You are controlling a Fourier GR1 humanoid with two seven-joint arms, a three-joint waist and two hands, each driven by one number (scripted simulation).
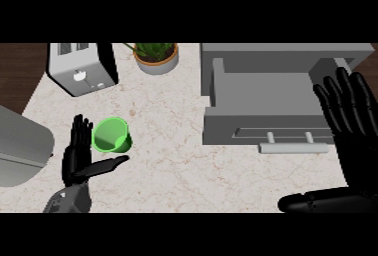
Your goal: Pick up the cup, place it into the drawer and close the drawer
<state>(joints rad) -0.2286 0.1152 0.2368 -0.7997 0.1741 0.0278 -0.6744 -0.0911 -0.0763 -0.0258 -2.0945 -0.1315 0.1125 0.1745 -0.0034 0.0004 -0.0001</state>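
We see the green cup (112, 135) just beside our open, empty left hand (77, 159); our right hand (347, 117) rests open by the drawer (262, 107).

Pale marble counter (170, 165); dark wooden floor (18, 70).

A silver toaster (81, 67) stood at the far left of the pale marbled bench (177, 160). Just to the toaster's right sat a potted plant (156, 57) in a grey pot. Nearer than the toaster, at the left edge, lay a rounded grey appliance (22, 147).
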